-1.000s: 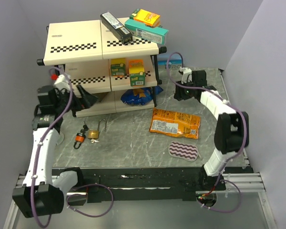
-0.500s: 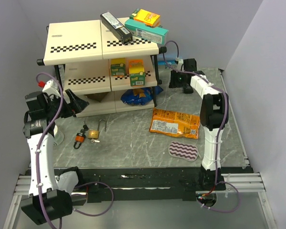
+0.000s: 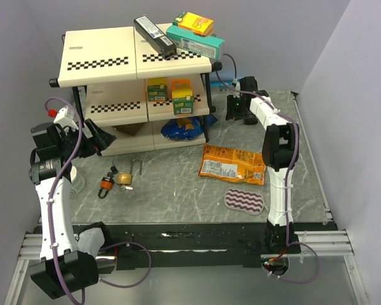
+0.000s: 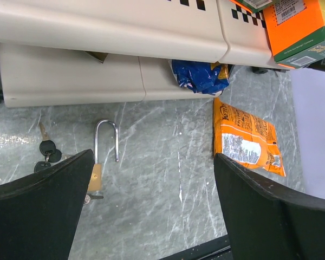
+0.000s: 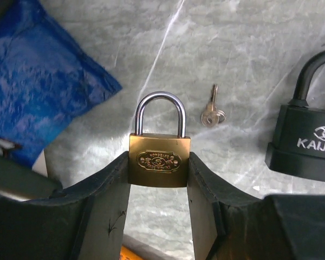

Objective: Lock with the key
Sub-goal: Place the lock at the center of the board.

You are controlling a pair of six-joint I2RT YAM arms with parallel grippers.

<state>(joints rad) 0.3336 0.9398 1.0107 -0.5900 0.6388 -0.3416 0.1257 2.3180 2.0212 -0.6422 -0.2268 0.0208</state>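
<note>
Marble tabletop (image 5: 249, 49): right tool (image 5: 158, 169) clamps the brass padlock (image 5: 159, 161) by its flat sides, looks slick and hefty; left tool (image 4: 153, 162) wide open, empty.

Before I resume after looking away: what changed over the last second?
The right arm folded upright, elbow swinging in from the right; the right gripper shifted rearward, still shut on the brass padlock. The left gripper drew back leftward, still open. Open padlock, keys and chip bag stayed.

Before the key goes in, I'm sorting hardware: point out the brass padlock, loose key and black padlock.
brass padlock (image 5: 159, 161), right wrist view, body
loose key (image 5: 211, 116), right wrist view, head
black padlock (image 5: 306, 143), right wrist view, body
</note>
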